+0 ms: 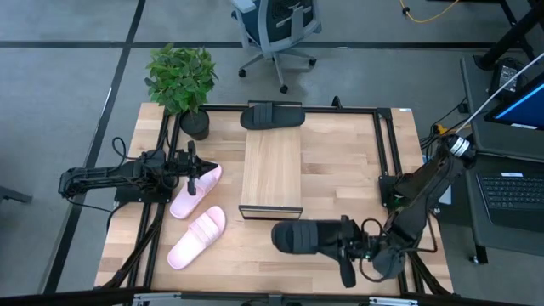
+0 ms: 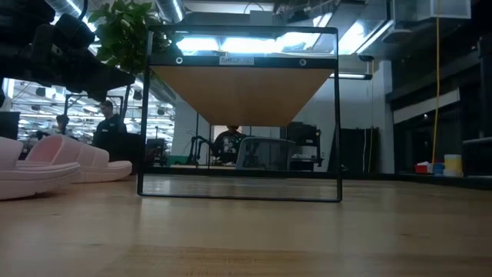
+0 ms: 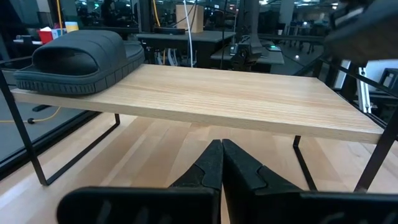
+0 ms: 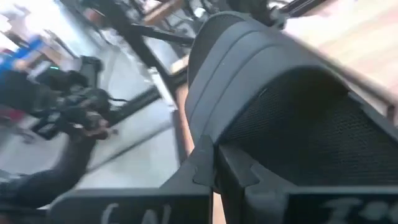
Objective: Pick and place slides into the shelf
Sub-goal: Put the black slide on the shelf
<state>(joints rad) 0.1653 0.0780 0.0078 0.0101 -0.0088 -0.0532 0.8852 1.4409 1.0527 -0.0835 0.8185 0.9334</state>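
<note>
Now right hand (image 1: 347, 246) closed on black slide (image 1: 299, 237); left hand (image 1: 194, 174) closed, empty.

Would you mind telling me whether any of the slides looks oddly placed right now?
One black slide sits at the far end of the shelf. The other black slide is at the shut right gripper, and both pink slides lie on the table near the left gripper.

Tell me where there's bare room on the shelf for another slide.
The shelf is bare from the black slide at its far end to its near edge. The tabletop left is crowded with pink slides.
</note>
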